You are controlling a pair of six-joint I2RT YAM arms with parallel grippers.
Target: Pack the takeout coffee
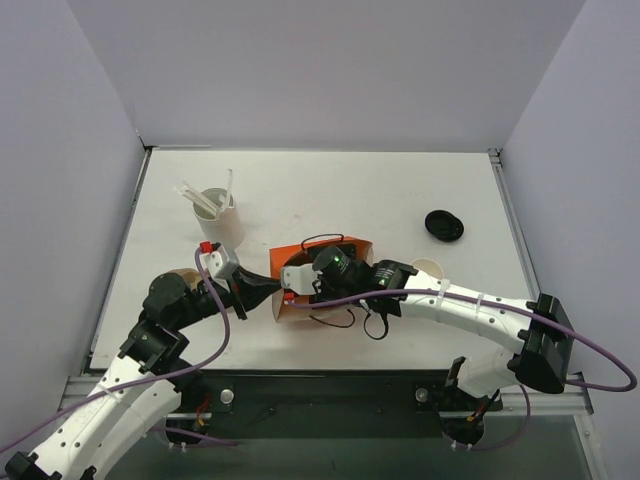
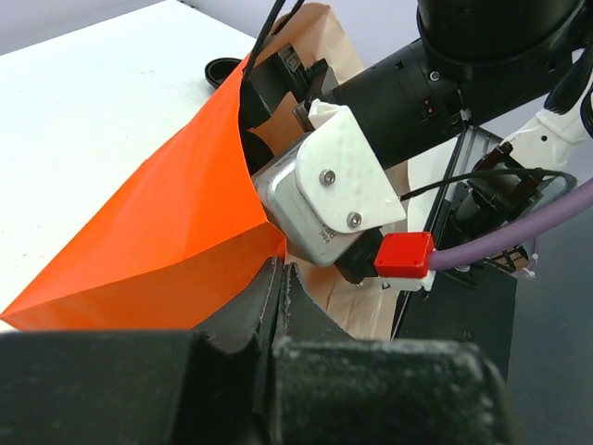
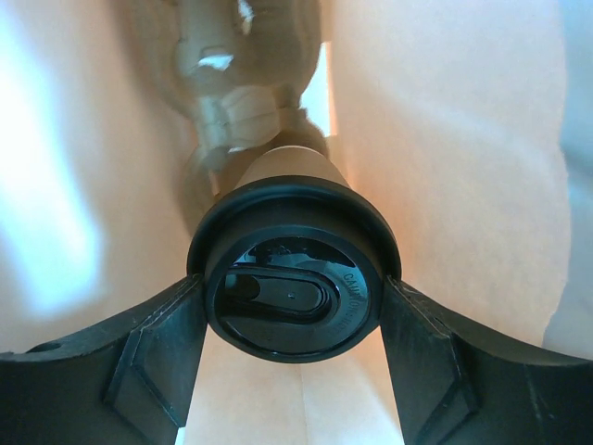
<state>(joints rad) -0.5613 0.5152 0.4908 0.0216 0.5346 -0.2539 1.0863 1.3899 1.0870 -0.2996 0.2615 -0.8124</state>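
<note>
Right wrist | right jaws grip takeout coffee [image 3: 292, 297] | left jaws pinch orange bag [image 2: 157, 241] rim

A robotics lab's test cell: a white counter [image 1: 330, 190] is boxed in on three sides by plain pale wall panels [image 1: 330, 70]. The left arm [image 1: 125, 385] and right arm [image 1: 480, 312], white with trailing purple cables [image 1: 227, 325], are bolted to a metal rail [image 1: 330, 377] along the counter's near edge.

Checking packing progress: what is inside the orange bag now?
The right end effector, gripping the takeout coffee at its black lid. The cup covers only part of the inside of the orange bag, and a molded cup carrier can be seen past it.
</note>
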